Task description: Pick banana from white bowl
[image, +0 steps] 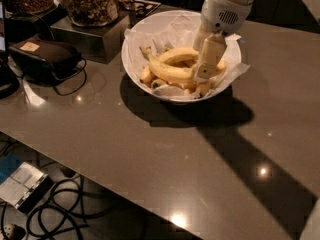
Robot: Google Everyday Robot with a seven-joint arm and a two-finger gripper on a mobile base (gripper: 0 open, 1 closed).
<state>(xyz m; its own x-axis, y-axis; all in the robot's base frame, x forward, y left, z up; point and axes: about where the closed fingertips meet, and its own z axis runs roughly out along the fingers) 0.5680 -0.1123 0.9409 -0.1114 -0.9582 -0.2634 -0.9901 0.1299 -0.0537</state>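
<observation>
The gripper (pixel 202 77) reaches down into the white bowl (pixel 131 44), its tip at the right end of the banana (pixel 167 72), which lies curved across the other bananas (pixel 181 54). I cannot tell whether it grips anything. The bowl stands on a grey table (pixel 150 159) near glass jars (pixel 90 4).

snack jars (pixel 90 4) (back left), black pouch (pixel 46 55), floor cables (pixel 62 209).
</observation>
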